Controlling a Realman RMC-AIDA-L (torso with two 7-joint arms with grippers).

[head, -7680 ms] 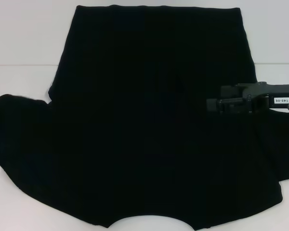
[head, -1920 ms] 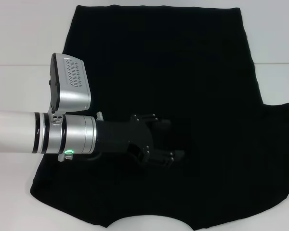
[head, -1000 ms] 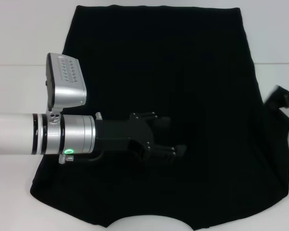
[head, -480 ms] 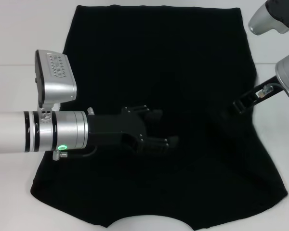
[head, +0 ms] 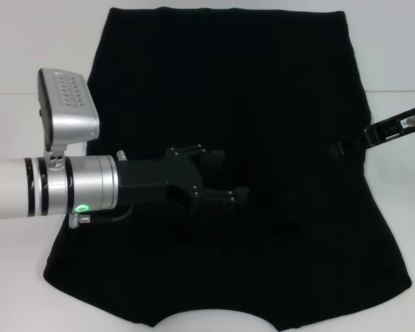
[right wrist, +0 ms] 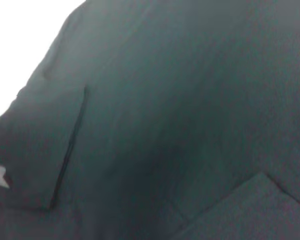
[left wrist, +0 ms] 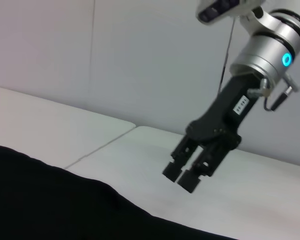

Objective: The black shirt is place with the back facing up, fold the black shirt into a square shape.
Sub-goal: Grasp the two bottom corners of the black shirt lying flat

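Shirt: the black shirt lies flat on a white table, filling most of the head view. Both sleeves appear folded in, so the outline is one tall block, narrower at the far hem and wider at the near, collar end.

Long axis: it runs away from the robot, from the curved neckline at the near edge to the straight hem at the far edge.

Left gripper: it reaches in from the left side and hovers over the middle of the shirt, pointing across it toward the right. Its fingers are spread apart with nothing between them.

Right gripper: it sits at the shirt's right edge, about halfway along, well above the cloth. In the left wrist view it hangs above the table with fingers close together and no cloth in them; whether they are fully closed I cannot tell.

Key relation: the shirt extends both nearer and farther than each gripper, and the grippers face each other across its short width.

Judgement: the remaining fold is probably along the long axis. Each arm reaches in over its own side edge.
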